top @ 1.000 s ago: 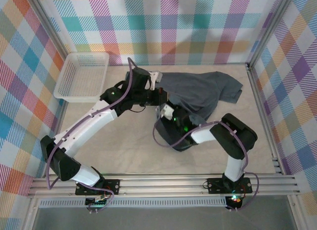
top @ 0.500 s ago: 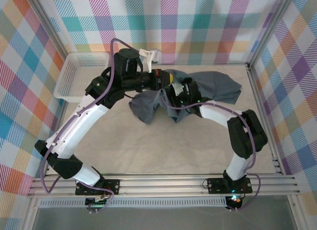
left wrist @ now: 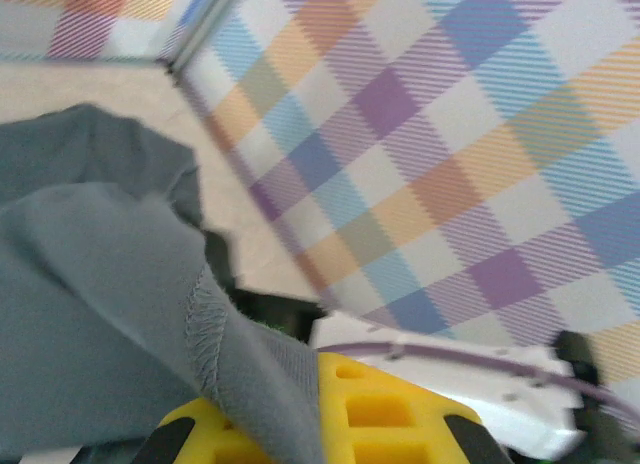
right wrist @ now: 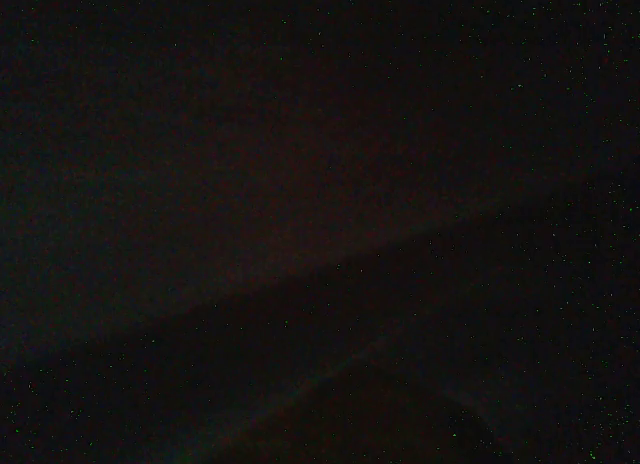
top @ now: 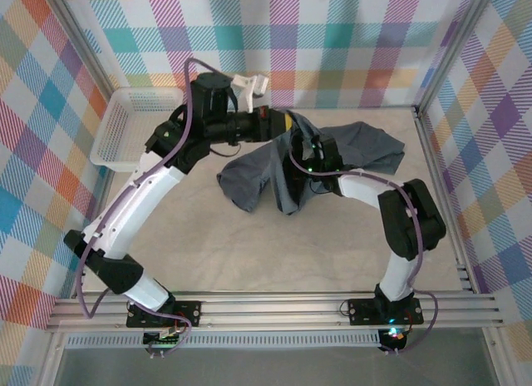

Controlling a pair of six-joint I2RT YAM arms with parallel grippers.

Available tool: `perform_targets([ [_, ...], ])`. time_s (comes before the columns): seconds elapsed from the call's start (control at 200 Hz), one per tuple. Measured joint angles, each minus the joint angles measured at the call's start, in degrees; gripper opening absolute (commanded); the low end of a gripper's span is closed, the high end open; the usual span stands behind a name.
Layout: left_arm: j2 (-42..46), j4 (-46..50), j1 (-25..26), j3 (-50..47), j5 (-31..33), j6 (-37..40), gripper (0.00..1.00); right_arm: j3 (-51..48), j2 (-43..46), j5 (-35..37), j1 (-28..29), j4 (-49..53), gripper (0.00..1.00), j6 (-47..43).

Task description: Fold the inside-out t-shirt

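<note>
My top camera looked down from the near side over the whole table (top: 208, 253). My left wrist camera sat close against the t-shirt (left wrist: 100, 254), facing the checked wall (left wrist: 450, 134); both views shared these.

The t-shirt (top: 258, 176) is plain slate-grey; the left gripper (top: 281, 125) has yellow fingers (left wrist: 385, 414); beyond it the walls (top: 332, 45) are pastel plaid; behind it the basket (top: 106, 141) is white; below, the table (top: 249, 253) is beige.

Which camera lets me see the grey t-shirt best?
The top external view: most of the t-shirt shows there, partly lifted and hanging, the rest bunched on the table. The left wrist view gives a blurry close-up of one fold with a stitched seam. The right wrist view is too dark to tell.
</note>
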State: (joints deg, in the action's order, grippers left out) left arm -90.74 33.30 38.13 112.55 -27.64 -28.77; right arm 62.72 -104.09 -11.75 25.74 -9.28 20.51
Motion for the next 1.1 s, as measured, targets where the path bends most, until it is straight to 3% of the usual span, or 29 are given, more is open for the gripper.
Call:
perform_targets([
  [0.195,-6.95,1.01,1.4,16.0,-2.34,-0.31,0.0,7.61,-5.73,6.69,0.76,12.55,0.0,2.25],
  [0.43,-7.37,1.51,5.11,17.14,-3.26,-0.17,0.0,19.67,-5.79,8.55,0.76,20.94,0.01,8.63],
  [0.535,-7.37,1.79,6.56,17.31,-3.37,-0.17,0.0,26.58,-10.23,9.53,0.76,22.91,0.02,9.31],
  [0.64,-7.43,3.65,6.84,18.38,-2.93,-0.17,0.0,32.94,-17.53,9.94,0.76,25.88,0.13,9.01],
  [0.695,-7.41,4.66,6.78,18.88,-2.23,-0.13,0.0,36.0,-21.46,10.01,0.76,28.68,0.24,8.22],
  [0.735,-7.32,5.44,6.78,18.97,-1.73,0.07,0.0,37.55,-23.74,9.81,0.79,30.82,0.39,7.8],
  [0.82,-7.19,7.72,6.78,18.97,-0.61,1.01,0.0,38.99,-26.23,9.46,0.87,35.41,0.81,6.6],
  [0.865,-7.1,8.87,6.78,18.97,-0.02,1.66,0.0,39.67,-26.67,9.16,0.94,38.25,0.92,5.49],
  [0.97,-5.81,10.51,6.82,18.82,1.6,4.42,0.0,44.33,-27.28,9.27,1.36,44.17,0.97,2.25],
  [1.1,-1.77,11.06,6.82,16.17,5.29,7.54,0.0,53.62,-32.15,13.05,2.62,53.11,0.9,-1.84],
])
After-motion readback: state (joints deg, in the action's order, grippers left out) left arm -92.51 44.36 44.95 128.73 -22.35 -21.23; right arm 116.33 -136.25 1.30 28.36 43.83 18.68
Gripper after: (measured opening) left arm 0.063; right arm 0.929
